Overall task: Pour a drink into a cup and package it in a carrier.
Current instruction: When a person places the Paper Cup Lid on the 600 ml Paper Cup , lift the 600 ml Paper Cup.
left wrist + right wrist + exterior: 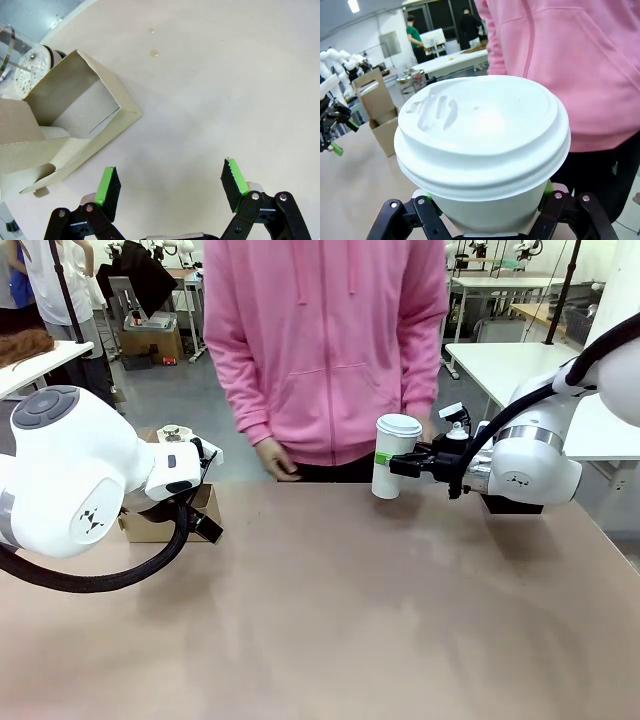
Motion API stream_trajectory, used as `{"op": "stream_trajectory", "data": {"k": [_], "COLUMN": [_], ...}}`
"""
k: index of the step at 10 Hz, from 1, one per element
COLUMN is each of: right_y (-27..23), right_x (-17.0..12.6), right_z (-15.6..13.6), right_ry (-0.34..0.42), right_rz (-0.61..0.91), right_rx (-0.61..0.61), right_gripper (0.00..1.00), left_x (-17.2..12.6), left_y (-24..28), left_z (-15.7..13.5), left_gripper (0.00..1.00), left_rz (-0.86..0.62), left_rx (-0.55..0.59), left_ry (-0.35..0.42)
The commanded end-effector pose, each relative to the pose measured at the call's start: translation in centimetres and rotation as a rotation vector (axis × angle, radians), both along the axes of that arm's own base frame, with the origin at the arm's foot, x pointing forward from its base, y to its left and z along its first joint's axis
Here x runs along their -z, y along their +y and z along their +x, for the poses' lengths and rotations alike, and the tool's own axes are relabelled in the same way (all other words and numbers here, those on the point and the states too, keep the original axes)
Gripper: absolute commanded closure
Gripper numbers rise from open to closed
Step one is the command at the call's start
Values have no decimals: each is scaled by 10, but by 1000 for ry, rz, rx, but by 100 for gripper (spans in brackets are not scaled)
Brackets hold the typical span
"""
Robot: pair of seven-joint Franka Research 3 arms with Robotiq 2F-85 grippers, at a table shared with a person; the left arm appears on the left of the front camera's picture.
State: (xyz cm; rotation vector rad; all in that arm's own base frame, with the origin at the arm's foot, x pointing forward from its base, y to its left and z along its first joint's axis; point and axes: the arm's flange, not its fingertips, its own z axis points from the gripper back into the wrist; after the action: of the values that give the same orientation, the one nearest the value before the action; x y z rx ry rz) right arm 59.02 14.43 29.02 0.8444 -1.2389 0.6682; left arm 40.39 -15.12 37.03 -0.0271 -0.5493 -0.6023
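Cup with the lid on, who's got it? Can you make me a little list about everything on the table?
cup: white paper, upright, lid on, near the table's far edge
right gripper: shut on the cup's sides
left gripper: open, holding nothing, over bare table
carrier: brown cardboard, on the robot's left; the pocket in view has no cup
glass press: right behind the carrier
person: pink hoodie, far side, one hand at the table edge

carrier: mostly hidden behind left arm; press, behind carrier: cut off at picture edge, contents unclear; cup: walls largely hidden under lid.
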Motion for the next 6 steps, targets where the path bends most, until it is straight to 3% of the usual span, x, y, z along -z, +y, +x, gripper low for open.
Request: {"op": "stream_trajectory", "data": {"k": [1, 6], "right_y": [2, 2], "right_x": [-6, -6], "right_z": [0, 0], "right_ry": [-10, -10], "right_rz": [4, 4], "right_rx": [1, 1], "right_gripper": [20, 20], "left_x": [0, 0], "left_y": [0, 0], "left_z": [0, 0], "left_gripper": [0, 0], "left_rz": [-2, -2], "left_rx": [0, 0], "left_ry": [0, 0]}}
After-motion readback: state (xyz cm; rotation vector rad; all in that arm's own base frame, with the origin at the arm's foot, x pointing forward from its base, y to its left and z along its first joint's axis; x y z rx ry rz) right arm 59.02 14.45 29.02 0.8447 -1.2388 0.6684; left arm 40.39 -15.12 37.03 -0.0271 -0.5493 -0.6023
